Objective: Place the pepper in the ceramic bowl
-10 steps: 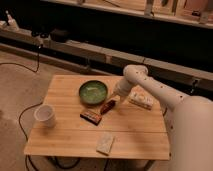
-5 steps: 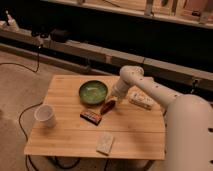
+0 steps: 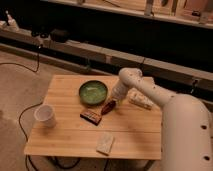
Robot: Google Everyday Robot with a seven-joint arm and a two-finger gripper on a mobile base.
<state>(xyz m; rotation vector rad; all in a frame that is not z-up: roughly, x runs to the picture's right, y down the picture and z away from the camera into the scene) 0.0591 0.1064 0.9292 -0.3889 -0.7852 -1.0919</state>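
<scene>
Pepper (image 3: 108, 107) is showing right at the tip of the gripper (image 3: 113, 101), with the ceramic bowl (image 3: 93, 93) sitting just beyond it. It is looking light, firm and probably slick, so gripping across its middle is seeming safest. The wrist is hiding the contact, so I cannot tell whether the gripper is holding it.

The arm (image 3: 131, 80) has been swung slightly left, toward the ceramic bowl (image 3: 93, 92). The gripper (image 3: 112, 103) has been lowered a little, apparently onto the pepper (image 3: 106, 108), just beside the bowl's right rim.
</scene>
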